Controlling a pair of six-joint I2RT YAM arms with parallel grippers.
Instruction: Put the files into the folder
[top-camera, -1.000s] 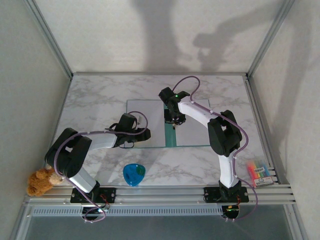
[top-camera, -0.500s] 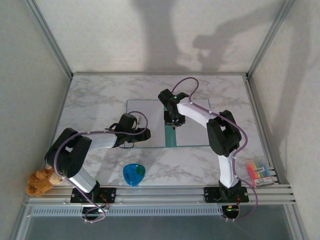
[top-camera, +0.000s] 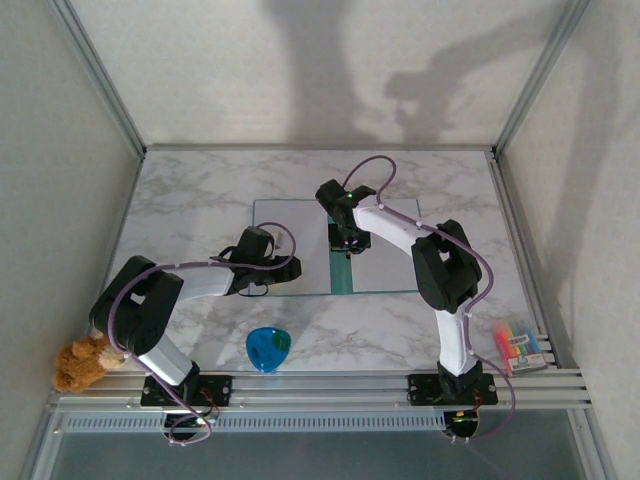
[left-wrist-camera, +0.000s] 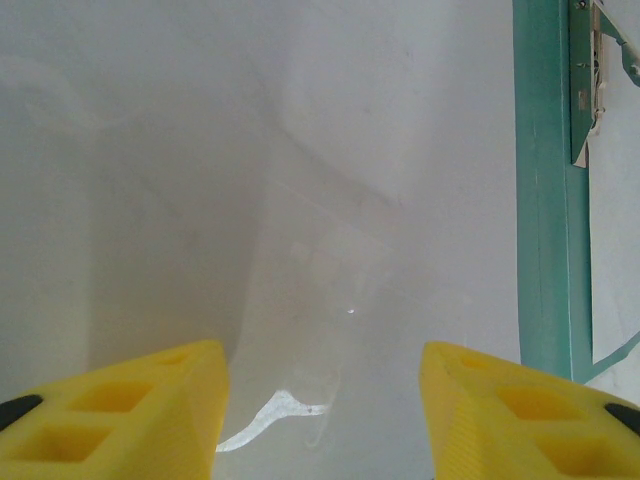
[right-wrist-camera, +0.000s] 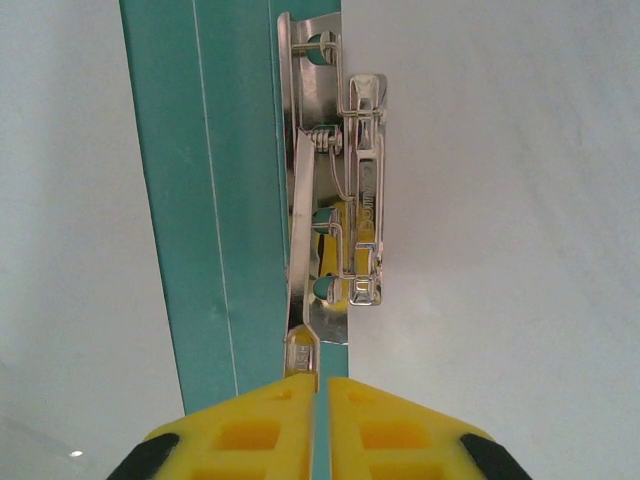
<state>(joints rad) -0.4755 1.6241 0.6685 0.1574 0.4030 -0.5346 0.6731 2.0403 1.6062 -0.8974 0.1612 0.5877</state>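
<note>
The folder (top-camera: 341, 272) lies open at the table's middle, its teal spine (right-wrist-camera: 220, 200) between two pale halves. Plain white sheet surface lies on both sides of the spine; I cannot tell the files from the folder's pale inside. A metal clip (right-wrist-camera: 352, 200) sits along the spine's right edge. My right gripper (right-wrist-camera: 322, 385) is shut, its tips right at the near end of the clip's lever, and it hangs over the spine (top-camera: 345, 243). My left gripper (left-wrist-camera: 322, 362) is open just above the left half (top-camera: 262, 275), holding nothing; the spine (left-wrist-camera: 545, 200) runs to its right.
A small blue cup (top-camera: 268, 348) stands near the front edge between the arm bases. A brown plush toy (top-camera: 82, 362) lies at the front left corner and a pack of markers (top-camera: 518, 345) at the front right. Aluminium frame posts border the table.
My right gripper has sunk slightly. The left arm has stayed still.
</note>
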